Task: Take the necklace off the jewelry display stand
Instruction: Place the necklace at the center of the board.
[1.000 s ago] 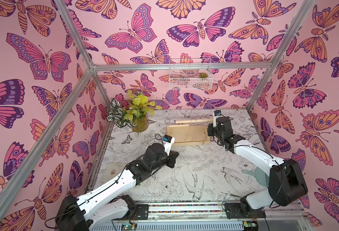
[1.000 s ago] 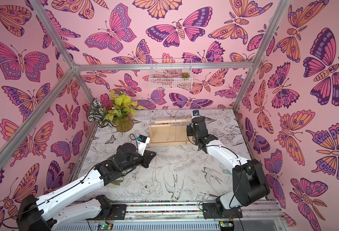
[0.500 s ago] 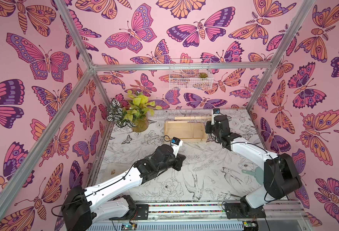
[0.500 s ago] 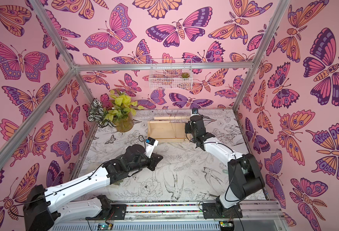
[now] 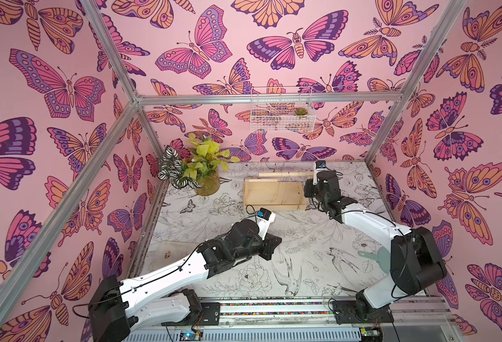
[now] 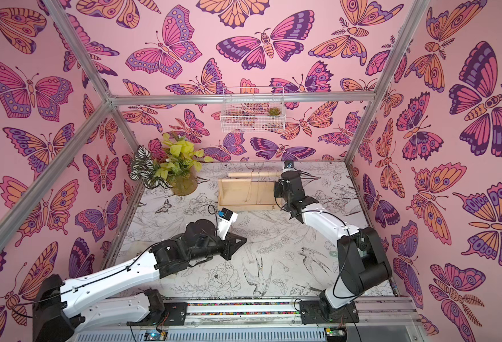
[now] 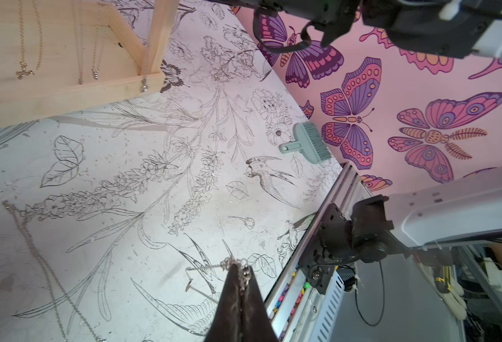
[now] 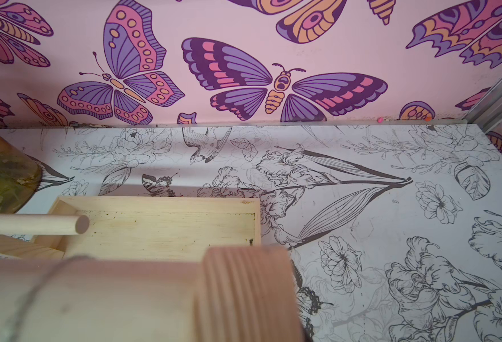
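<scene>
On the white table with black flower drawings (image 5: 303,237), the pale wooden jewelry display stand (image 5: 273,192) stands near the back wall, thin gold chains (image 7: 24,72) hanging from it. The black right gripper (image 5: 310,185) is at the right end of its crossbar; I cannot tell if it grips. The black left gripper (image 7: 239,271), in front of the stand, is closed on the thin silver necklace (image 7: 229,262), which trails apart from the stand.

Both top views look down from high on the table (image 5: 303,237); close wrist cameras share the stand (image 7: 66,97).
</scene>
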Controlling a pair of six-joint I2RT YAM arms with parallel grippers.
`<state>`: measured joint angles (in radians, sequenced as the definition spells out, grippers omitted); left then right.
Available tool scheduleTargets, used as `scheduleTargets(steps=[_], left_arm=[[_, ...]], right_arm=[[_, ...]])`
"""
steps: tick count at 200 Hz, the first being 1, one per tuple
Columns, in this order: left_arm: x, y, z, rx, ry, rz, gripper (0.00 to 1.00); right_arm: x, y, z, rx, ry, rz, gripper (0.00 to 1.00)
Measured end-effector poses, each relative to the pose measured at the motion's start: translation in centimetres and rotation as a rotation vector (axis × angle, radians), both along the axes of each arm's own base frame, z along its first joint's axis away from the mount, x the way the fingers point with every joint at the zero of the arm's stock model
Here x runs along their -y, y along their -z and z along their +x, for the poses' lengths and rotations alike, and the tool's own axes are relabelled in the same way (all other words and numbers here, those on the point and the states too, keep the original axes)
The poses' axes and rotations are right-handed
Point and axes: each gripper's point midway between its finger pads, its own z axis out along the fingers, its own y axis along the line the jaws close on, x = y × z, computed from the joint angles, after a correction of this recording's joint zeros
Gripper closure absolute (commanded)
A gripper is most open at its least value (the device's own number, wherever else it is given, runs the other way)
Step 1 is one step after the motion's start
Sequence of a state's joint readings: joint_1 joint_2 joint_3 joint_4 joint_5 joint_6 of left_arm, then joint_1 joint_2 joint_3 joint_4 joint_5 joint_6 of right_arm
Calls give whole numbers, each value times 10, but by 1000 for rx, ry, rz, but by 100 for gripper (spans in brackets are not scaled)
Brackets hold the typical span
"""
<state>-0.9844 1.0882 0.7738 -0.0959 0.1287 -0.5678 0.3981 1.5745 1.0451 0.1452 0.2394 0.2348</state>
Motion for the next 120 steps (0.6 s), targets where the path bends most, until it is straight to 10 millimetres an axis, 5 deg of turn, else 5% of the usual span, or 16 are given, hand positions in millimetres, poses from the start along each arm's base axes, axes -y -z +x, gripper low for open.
scheduleTargets(steps=[47, 120], left_arm=[[1, 18, 9, -17, -29, 44, 100], [-4, 111, 46, -114, -73, 261, 100]], right_arm=[[0, 0, 0, 0, 1, 0, 84], [0, 0, 0, 0, 2, -1, 84]])
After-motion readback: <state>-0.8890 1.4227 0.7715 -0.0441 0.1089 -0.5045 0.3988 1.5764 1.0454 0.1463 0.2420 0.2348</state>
